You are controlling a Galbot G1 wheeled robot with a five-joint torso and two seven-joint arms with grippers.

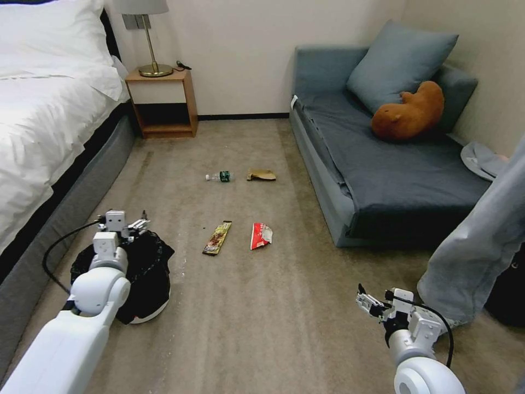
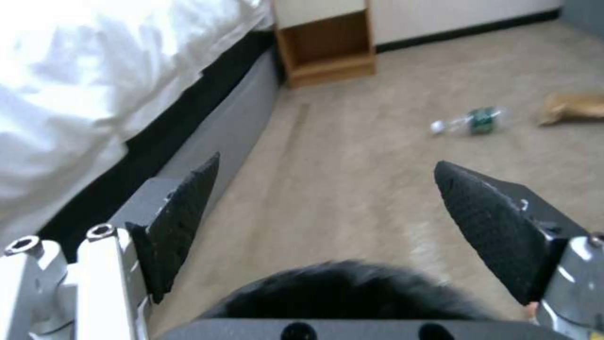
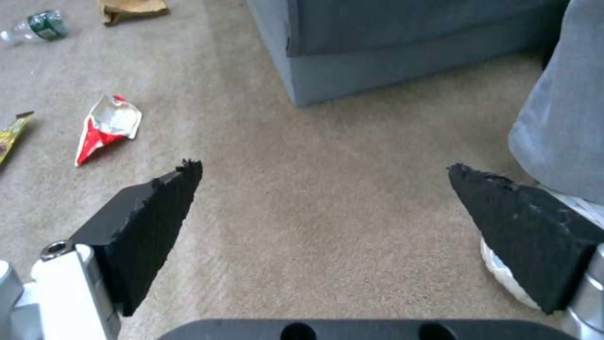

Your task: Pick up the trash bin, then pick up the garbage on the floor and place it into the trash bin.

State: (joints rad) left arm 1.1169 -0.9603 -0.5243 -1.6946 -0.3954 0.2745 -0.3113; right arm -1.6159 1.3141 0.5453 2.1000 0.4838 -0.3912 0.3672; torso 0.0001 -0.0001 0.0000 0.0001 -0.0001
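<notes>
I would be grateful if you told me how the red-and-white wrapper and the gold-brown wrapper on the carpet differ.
The red-and-white wrapper is short, crumpled and torn open, showing a pale inside; the gold-brown wrapper is long, narrow and lies flat. The red-and-white wrapper lies nearer the sofa, the gold-brown wrapper nearer the trash bin. Both lie on the carpet, side by side and apart, untouched.

My right gripper (image 3: 324, 172) is hovering over bare carpet (image 3: 327, 226), its fingers (image 3: 148, 226) spreading wide apart. The red-and-white wrapper (image 3: 107, 125) is lying near one finger, with the bottle (image 3: 37, 27) and brown paper bag (image 3: 132, 8) sitting farther off on the open carpet.
</notes>
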